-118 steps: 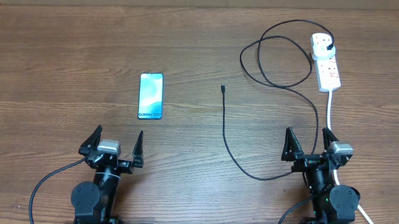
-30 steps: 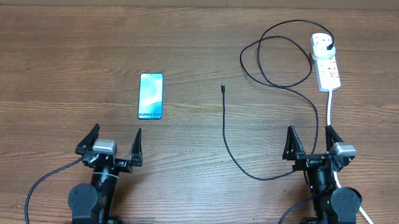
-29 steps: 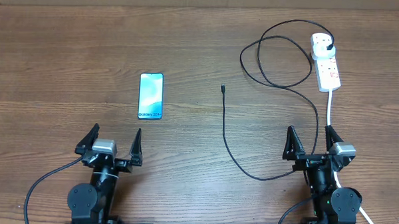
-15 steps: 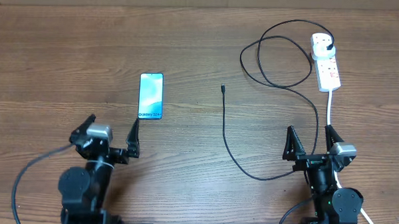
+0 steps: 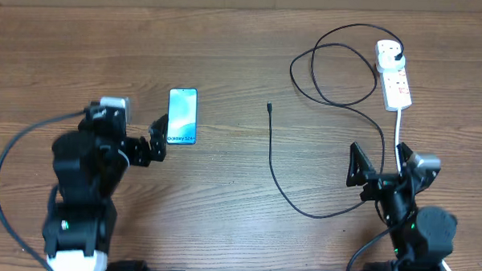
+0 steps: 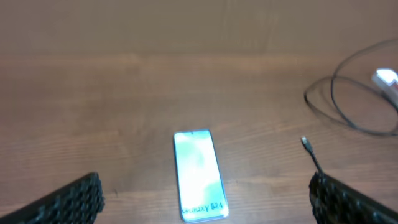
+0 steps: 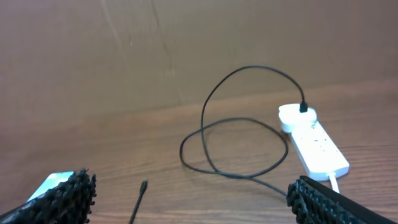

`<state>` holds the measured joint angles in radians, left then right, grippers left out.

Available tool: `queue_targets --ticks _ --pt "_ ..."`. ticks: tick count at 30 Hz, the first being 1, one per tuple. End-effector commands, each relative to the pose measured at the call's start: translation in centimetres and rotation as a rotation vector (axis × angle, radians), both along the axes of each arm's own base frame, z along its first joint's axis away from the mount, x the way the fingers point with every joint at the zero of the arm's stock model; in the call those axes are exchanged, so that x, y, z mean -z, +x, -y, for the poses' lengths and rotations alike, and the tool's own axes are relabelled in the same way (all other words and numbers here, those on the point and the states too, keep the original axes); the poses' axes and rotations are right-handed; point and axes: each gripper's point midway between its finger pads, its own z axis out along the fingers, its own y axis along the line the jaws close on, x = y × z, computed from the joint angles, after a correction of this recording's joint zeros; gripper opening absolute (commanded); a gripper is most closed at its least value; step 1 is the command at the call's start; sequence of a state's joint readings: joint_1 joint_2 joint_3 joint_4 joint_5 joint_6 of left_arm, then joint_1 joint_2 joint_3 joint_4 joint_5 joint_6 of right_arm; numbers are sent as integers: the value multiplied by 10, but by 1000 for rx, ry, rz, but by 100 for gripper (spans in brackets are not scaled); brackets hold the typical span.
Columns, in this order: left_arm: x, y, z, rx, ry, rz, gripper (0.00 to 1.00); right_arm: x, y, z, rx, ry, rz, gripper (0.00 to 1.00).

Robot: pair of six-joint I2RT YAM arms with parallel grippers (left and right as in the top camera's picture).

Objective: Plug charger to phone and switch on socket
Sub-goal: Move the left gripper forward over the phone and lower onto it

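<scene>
The left gripper (image 5: 126,122) hung open just left of the phone (image 5: 182,115), flat on the bench (image 5: 228,38). The charger (image 5: 274,162) lay unplugged from it, its cable looping to the socket (image 5: 393,74) at the back right. The right gripper (image 5: 379,153) stood open.

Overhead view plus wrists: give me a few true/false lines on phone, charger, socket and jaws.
1. The charger is plugged into the phone. False: its tip lies apart, right of the phone.
2. The charger's black plug sits in the socket. True.
3. The left jaws are shut on the phone. False: they stand open, wide of it.
4. The phone's screen is lit. True.
5. The right jaws hold the charger. False: they stand open and empty.
</scene>
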<state>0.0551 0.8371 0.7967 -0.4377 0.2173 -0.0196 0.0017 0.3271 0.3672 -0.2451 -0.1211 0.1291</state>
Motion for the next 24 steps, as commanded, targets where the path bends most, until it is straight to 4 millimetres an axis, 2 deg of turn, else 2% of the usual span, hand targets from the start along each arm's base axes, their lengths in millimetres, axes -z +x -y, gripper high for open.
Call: queue_targets --ticks 1,11,17,21,24 --pt "-17 13 6 37 -28 -49 100 -29 6 -4 -24 -4 -11 100" --pt "-30 50 25 136 -70 -354 100 -45 38 -17 -93 25 -340 100" --pt "-39 74 39 207 6 -472 100 -37 54 -22 -117 46 -562 100" --pt "-21 94 41 251 47 -496 100 -26 65 -24 -126 58 -678 100" --pt "1 102 47 245 -20 -567 100 -14 73 -29 -154 77 -720 100"
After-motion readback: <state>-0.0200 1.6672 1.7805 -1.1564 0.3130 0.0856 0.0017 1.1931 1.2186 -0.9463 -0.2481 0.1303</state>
